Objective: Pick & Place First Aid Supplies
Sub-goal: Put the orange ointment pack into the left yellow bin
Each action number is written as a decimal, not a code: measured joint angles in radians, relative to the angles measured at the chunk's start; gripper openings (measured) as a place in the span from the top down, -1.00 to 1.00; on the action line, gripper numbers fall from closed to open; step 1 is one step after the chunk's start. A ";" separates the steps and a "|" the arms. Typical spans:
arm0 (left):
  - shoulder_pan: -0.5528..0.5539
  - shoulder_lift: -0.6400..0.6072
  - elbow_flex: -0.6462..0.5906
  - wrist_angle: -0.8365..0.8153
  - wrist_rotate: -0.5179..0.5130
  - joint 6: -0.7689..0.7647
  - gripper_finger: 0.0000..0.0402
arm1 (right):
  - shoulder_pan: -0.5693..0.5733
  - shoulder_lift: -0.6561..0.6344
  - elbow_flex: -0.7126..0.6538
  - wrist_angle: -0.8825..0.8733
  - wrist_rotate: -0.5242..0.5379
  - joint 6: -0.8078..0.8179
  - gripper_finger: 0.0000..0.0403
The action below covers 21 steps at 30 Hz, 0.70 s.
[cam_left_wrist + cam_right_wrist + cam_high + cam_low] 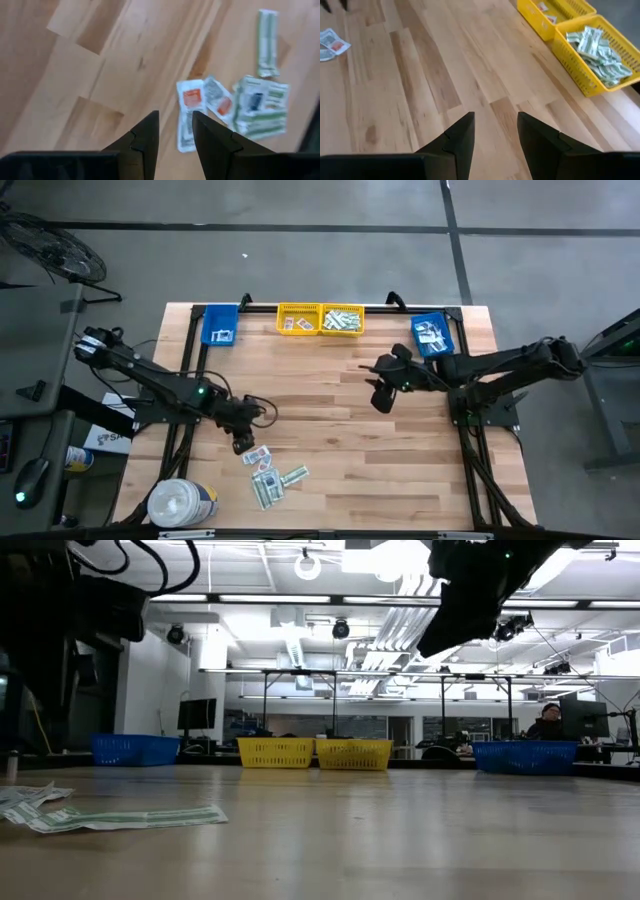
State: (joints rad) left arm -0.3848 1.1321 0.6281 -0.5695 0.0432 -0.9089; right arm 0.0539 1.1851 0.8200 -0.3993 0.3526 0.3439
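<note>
Long green-white strip (125, 817) right up front in the low view, flat on the pale wood table (340, 470), more packets (272, 476) bunched at its near-left part. Behind: a workshop, ceiling lights, a person at a screen. From above, four bins line the far edge: blue (220, 326), two yellow (299, 319) (342, 320), blue (432, 335), plus a white tub (182, 504) at the near-left corner. Left gripper (175, 131) hovers over the packets, fingers apart, nothing between them. Right gripper (495, 131) hangs mid-table near the yellow bins, fingers apart, empty; its wrist view and the high view show strips heaped in one yellow bin.
</note>
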 joint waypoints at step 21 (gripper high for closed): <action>-0.067 0.250 -0.001 0.199 -0.107 0.466 0.42 | 0.124 0.024 0.000 0.044 0.094 -0.010 0.29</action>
State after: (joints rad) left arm -0.4515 1.3825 0.6272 -0.3703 -0.0639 -0.4433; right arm 0.1777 1.2091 0.8196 -0.3553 0.4469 0.3338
